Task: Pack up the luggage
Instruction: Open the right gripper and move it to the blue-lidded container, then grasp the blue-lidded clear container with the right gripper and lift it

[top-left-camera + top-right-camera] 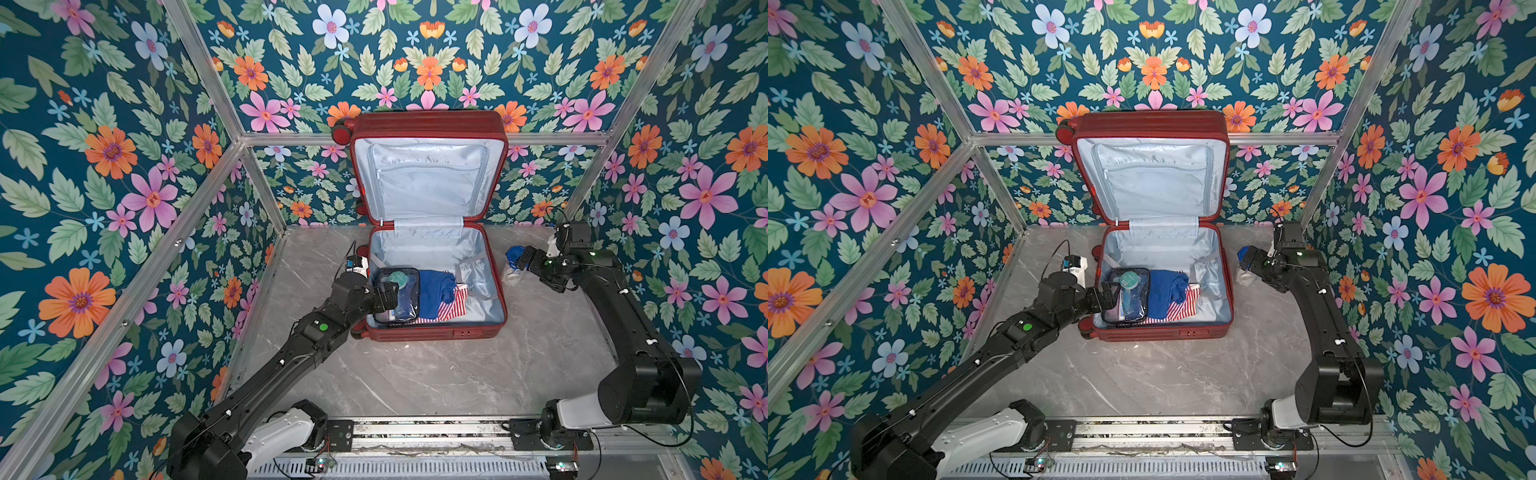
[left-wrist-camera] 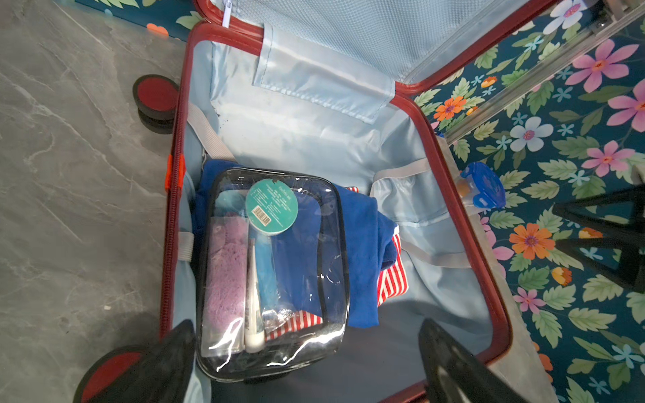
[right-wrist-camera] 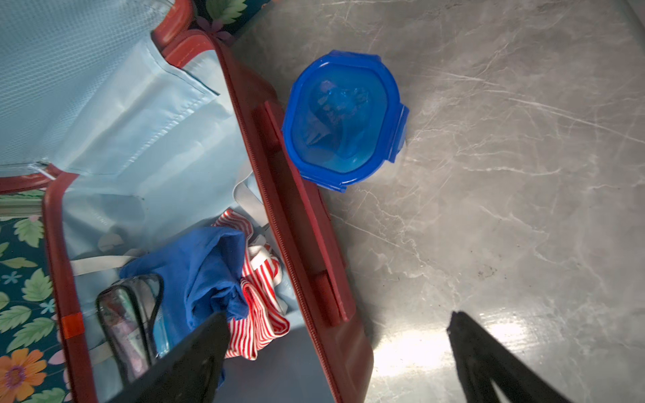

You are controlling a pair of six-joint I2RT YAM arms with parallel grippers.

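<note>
the luggage [image 1: 432, 332], a dark-red ribbed hard shell with red caster wheels [image 2: 157, 94] and pale silvery-blue lining, lies open at the middle of the bench's [image 1: 415, 382] far edge, lid upright. its base holds a clear pouch [image 2: 227, 272], blue cloth [image 2: 359, 251] and striped cloth [image 2: 392, 279]. left fingers [image 2: 450, 363], spread and empty, hover over the pouch; right fingers [image 3: 199, 356], spread and empty, hang near a blue-lidded container [image 3: 342, 115] just beside the shell.
</note>
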